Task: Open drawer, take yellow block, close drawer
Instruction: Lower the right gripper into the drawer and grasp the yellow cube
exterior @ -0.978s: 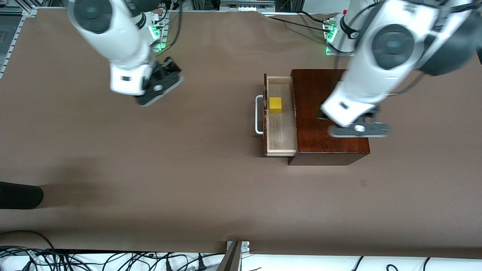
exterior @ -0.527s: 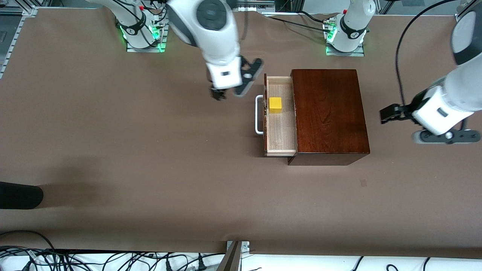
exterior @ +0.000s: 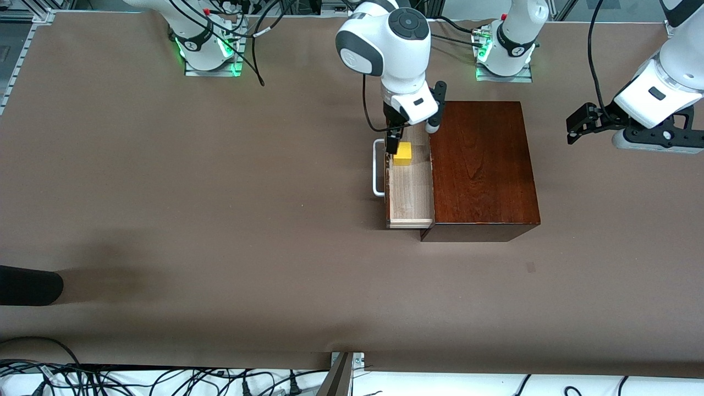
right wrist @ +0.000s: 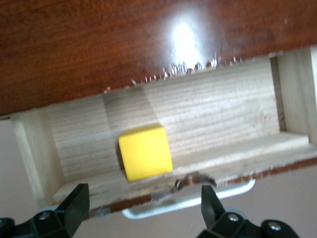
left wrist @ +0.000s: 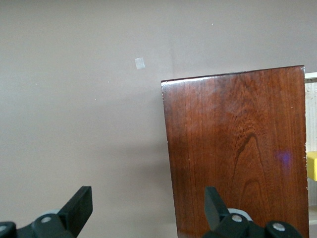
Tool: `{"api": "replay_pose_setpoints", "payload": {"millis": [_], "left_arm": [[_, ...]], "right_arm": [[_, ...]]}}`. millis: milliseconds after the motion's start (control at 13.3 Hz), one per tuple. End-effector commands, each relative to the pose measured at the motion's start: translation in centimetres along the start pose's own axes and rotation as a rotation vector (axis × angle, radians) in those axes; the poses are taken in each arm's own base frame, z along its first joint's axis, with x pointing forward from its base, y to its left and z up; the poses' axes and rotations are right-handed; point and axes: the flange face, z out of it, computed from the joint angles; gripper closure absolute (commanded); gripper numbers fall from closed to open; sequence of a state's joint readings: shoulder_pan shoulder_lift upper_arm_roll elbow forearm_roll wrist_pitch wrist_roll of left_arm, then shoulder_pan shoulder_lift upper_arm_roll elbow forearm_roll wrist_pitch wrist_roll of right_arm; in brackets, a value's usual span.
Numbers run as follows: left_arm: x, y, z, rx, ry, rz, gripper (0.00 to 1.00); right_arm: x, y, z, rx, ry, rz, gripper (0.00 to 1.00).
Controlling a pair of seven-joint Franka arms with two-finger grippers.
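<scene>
The drawer (exterior: 410, 192) stands pulled out of the dark mahogany box (exterior: 478, 165), with its white bar handle (exterior: 378, 168) toward the right arm's end. The yellow block (exterior: 403, 154) sits on the drawer floor against the front panel. My right gripper (exterior: 397, 144) hangs open over the block. In the right wrist view the block (right wrist: 145, 151) lies in the pale tray (right wrist: 213, 114), just ahead of the open gripper (right wrist: 141, 218). My left gripper (exterior: 580, 124) is open and empty over the table beside the box. The left wrist view shows the open gripper (left wrist: 146, 213) and the box top (left wrist: 237, 148).
A black object (exterior: 27, 285) juts in at the front camera's edge toward the right arm's end. A small pale mark (exterior: 531, 267) lies on the brown table cover nearer the front camera than the box. Cables run along the table's front edge.
My right arm has swung from its own end of the table to over the open drawer. My left arm has moved off the box top toward its own end.
</scene>
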State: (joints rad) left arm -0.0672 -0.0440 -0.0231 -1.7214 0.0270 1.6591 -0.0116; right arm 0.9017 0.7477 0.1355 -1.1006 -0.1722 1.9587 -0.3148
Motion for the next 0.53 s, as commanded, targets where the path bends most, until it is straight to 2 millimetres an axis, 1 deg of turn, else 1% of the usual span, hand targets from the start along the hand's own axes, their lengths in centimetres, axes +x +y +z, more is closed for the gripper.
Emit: {"api": "replay_pose_setpoints", "payload": {"millis": [0,75,301,376,452], "left_arm": [[-0.1,-0.2,0.2,-0.018,-0.005,0.016,0.0],[-0.1,-0.2,-0.1,-0.018,-0.005,0.016,0.0],[-0.1,-0.2,0.0,-0.018,-0.035,0.018,0.0],[-0.2,-0.2,0.1,-0.019,-0.043,0.018,0.0],[-0.4,-0.2,0.2,-0.019,-0.057,0.02,0.0]], "right_arm": [[0.7,0.9,0.1,-0.029,0.039,-0.093,0.0],[0.9,0.9,0.6,-0.033,0.052,-0.11,0.0],[1.1,0.7,3.5,-0.022,0.042,-0.117,0.0],[1.1,0.5,4.3,-0.017,0.033,-0.129,0.0],[1.0,0.5,4.6,-0.013,0.023,-0.138,0.0]]}}
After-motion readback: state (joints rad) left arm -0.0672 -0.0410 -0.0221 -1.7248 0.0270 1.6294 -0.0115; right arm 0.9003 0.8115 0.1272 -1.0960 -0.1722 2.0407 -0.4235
